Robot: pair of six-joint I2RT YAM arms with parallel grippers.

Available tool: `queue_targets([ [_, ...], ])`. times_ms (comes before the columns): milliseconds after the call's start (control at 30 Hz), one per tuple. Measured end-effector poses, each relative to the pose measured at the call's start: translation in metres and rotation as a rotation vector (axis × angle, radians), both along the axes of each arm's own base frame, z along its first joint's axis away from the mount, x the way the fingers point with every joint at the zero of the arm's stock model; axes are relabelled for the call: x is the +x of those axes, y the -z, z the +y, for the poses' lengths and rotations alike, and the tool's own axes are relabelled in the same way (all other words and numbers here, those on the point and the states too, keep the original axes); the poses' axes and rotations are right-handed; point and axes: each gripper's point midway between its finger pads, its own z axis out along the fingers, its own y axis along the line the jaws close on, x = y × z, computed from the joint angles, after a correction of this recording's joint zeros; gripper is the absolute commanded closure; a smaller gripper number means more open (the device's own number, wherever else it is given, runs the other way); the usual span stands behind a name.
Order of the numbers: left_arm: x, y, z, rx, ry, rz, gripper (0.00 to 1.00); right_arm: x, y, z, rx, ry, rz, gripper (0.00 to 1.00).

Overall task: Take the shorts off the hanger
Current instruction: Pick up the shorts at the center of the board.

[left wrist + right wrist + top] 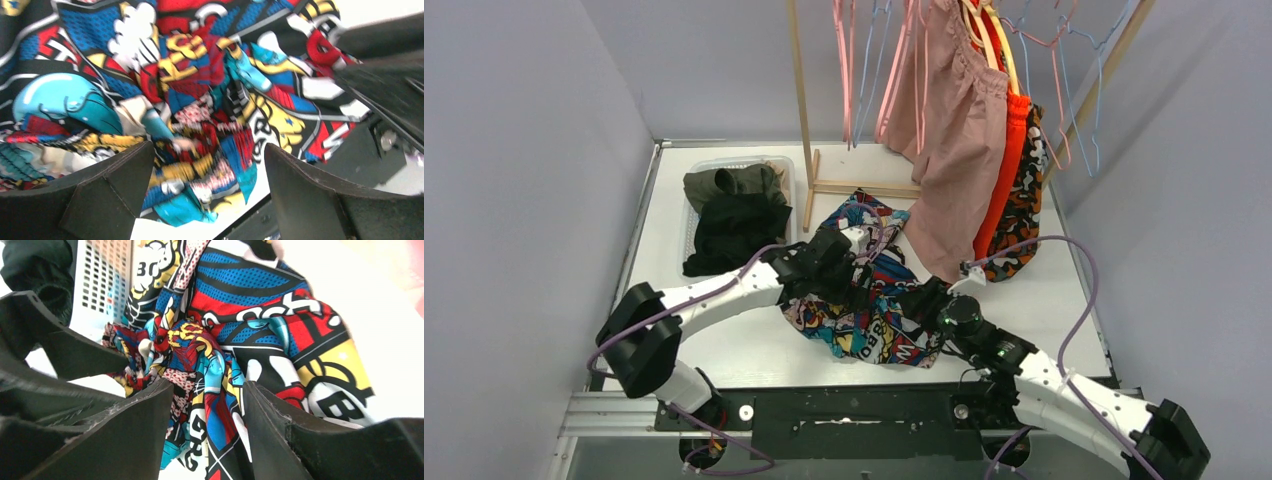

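Lying crumpled on the white table (724, 352), the multicolour comic-print fabric shorts (869, 322) spread between both arms; left gripper (207, 150) stands wide apart over them; right gripper (207, 390) has fingers apart, seemingly loose around a fold.

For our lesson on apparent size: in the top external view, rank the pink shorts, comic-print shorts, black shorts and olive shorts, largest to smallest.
1. pink shorts and comic-print shorts: too alike to rank; the pink pair hangs nearer the camera, the other is partly hidden.
2. black shorts
3. olive shorts
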Motion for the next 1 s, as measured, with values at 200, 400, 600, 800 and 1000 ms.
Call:
queue_targets([
  [200,0.026,0.033,-0.004,0.118,-0.098,-0.004,0.18,-0.002,-0.007,-0.024,0.007,0.09,-0.033,0.43],
  [400,0.02,0.07,-0.006,0.193,-0.095,0.03,0.18,-0.003,0.0,-0.033,-0.017,0.125,-0.014,0.42],
  [600,0.021,0.078,-0.01,0.248,-0.113,-0.085,0.88,-0.005,0.018,-0.035,-0.072,0.129,0.036,0.42],
  [800,0.017,0.075,-0.011,0.227,-0.173,-0.199,1.0,-0.006,0.027,-0.038,-0.096,0.142,0.064,0.42],
  [1000,0.005,0.032,0.022,0.214,-0.169,-0.246,1.0,-0.003,0.022,-0.04,-0.078,0.168,0.05,0.42],
])
